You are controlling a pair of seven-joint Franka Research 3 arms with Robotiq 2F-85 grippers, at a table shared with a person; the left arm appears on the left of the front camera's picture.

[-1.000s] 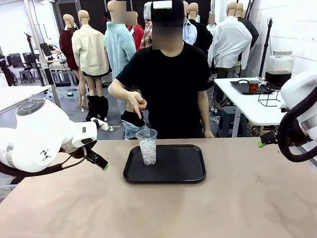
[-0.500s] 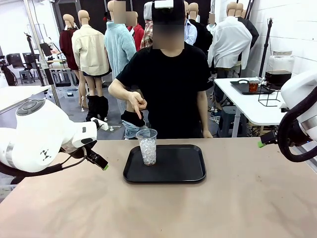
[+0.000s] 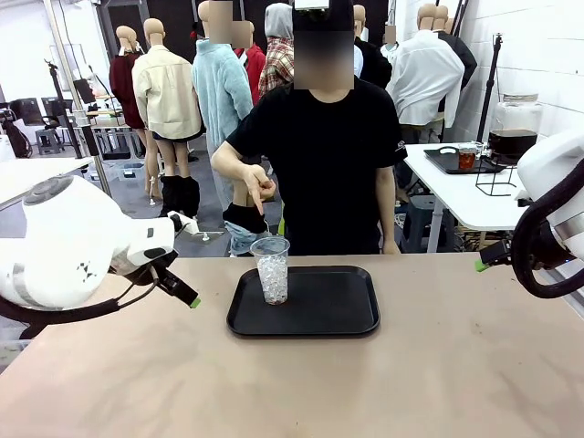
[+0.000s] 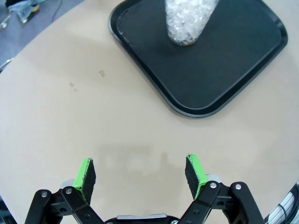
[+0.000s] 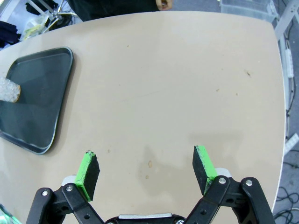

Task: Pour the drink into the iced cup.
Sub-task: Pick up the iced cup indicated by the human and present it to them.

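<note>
While the left gripper (image 4: 140,168) and right gripper (image 5: 145,163) gaped empty, the iced cup (image 3: 271,270) stood near the tray's (image 3: 319,315) left edge — a slow, centred pour seemed wisest.

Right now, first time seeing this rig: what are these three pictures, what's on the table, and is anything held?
Two white robot arms share a tan table with a person standing at the far side. The front picture looks across the table from a camera between the arms. In it, the person's hand points down toward a clear cup of ice standing on a black tray. The other two pictures come from a camera on each wrist, looking along that gripper's green-padded fingers. The left gripper is open over bare table near the tray. The right gripper is open too, farther from the tray. Neither holds anything.
</note>
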